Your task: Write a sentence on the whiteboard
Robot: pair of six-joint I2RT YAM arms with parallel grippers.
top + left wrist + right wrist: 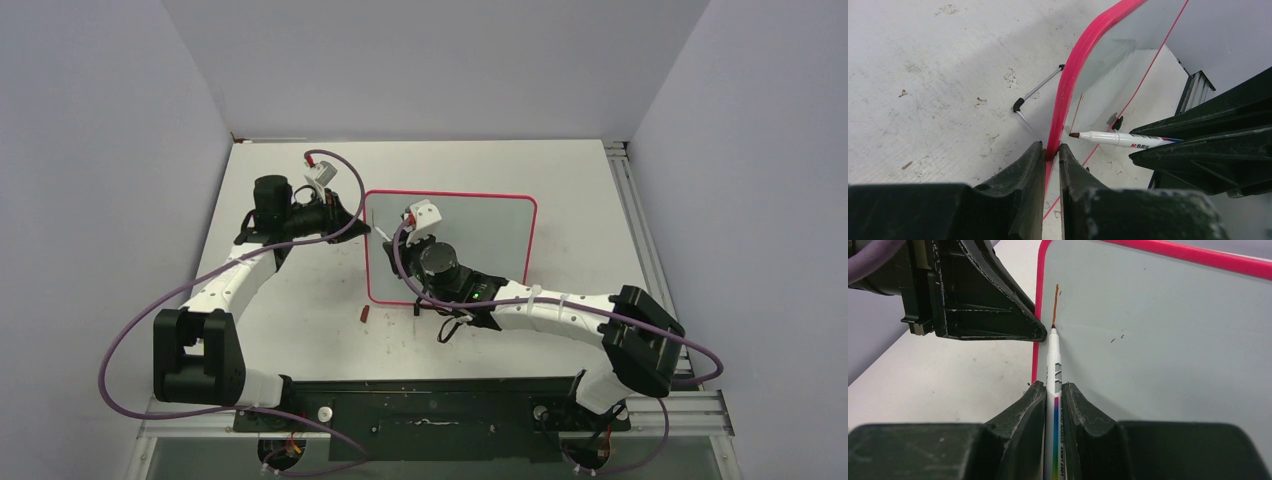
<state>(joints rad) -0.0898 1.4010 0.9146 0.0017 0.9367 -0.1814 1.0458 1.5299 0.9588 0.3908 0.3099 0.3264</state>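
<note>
Left claw (1051,148) is pinching the whiteboard's (490,232) edge; right claw (1053,388), arm outstretched, is pressing a clamped marker (1053,357) against it.

Overhead camera looks down; both close wrist cameras share the whiteboard (1158,350).

Pink-framed whiteboard (1158,340), reddish-brown stroke (1055,305)

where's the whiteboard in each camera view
top external: whiteboard lies at the centre of the picture.
left wrist: its pink edge runs from the jaws up to top centre.
right wrist: it fills the right and top, with the marker tip on it.
shared landmark: the left gripper pinching the board's left edge, seen in all three.
</note>
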